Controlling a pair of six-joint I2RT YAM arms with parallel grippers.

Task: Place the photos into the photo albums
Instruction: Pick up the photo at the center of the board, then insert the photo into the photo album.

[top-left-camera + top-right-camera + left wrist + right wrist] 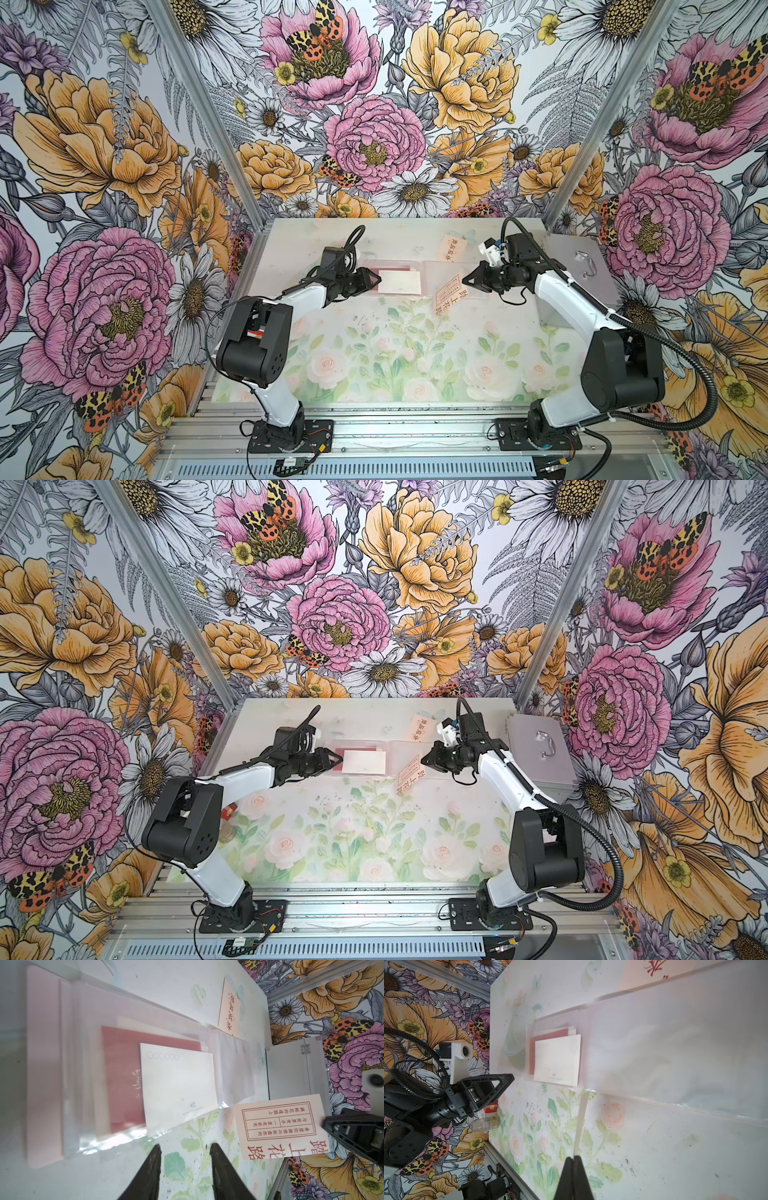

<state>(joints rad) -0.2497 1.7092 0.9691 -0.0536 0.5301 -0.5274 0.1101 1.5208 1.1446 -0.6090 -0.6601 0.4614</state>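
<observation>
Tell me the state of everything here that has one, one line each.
Left hand: open, empty.
Right hand: shut on cream card with red characters.
Pale-pink photo album: open, flat on table.
White rectangular card: on album page, apparently sleeved.
Second cream card: loose on table.
Silver metal case: closed.

Cream photo (409, 776) near open photo album (365, 746)

"踏上花路" in red on cream card (278, 1126)
</observation>
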